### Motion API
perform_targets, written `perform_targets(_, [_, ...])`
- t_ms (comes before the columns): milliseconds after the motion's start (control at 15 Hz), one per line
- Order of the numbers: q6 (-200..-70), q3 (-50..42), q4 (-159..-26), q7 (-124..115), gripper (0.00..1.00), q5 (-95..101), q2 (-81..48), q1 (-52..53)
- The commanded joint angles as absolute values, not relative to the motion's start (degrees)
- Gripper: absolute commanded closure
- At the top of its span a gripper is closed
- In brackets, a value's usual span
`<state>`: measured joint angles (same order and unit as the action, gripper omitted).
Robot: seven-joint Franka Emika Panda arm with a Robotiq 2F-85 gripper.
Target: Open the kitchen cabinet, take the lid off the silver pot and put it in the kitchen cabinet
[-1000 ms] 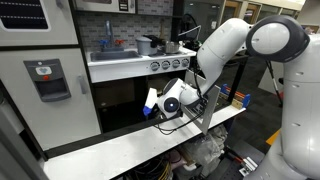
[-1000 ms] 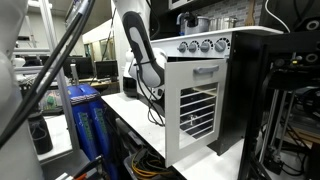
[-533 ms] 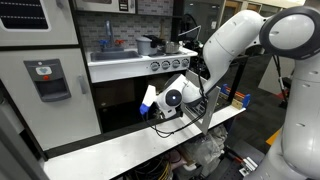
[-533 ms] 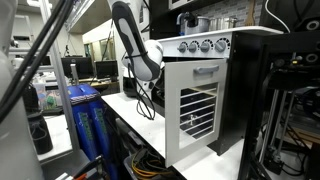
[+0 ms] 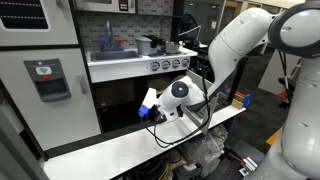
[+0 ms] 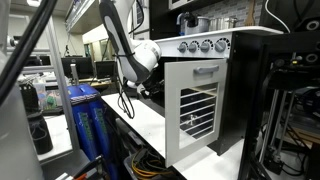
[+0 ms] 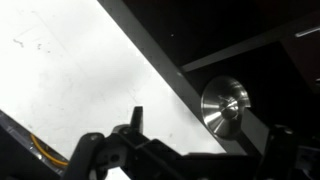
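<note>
**A:** First entry, the fingers?

**B:** Fingers point(image 7: 90, 155): spread wide, nothing held, touching nothing. They hang over the white surface point(image 7: 70, 70), just outside the front of the kitchen cabinet point(image 5: 118, 108).

**A:** Edges and open room?

**B:** Surface: bare under the fingers. Its far edge meets a dark frame strip point(image 7: 170, 62) along the cabinet's bottom. Door point(image 6: 195, 112): slatted, swung outward over the surface, to the right of the fingers. The dark opening stands free in front of the fingers.

**A:** The lid?

**B:** Lid point(image 7: 225, 105): inside the dark cabinet, just beyond the frame strip, right of centre in the wrist view. It is round, with no long axis. Its knobbed face is turned toward the wrist camera. Flat or leaning: cannot tell.

**A:** The pot?

**B:** Silver pot point(image 6: 197, 22): on top of the unit, above the row of knobs point(image 6: 200, 45), well apart from the lid.
</note>
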<state>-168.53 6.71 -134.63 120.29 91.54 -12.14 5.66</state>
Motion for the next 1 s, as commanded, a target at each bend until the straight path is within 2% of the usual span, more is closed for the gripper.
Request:
perform_targets(0, [-174.94, 6.44, -140.22, 128.0, 0.0, 83.44, -10.74, 3.59])
perform_targets(267, [-178.37, 6.12, -145.78, 136.99, 0.0, 76.07, -11.3, 1.0])
perform_targets(800, [-175.75, 6.98, -150.92, 152.78, 0.0, 62.67, -11.71, -5.29])
perform_targets(933, [-175.24, 7.3, -150.05, 149.26, 0.0, 66.4, -12.7, -7.0])
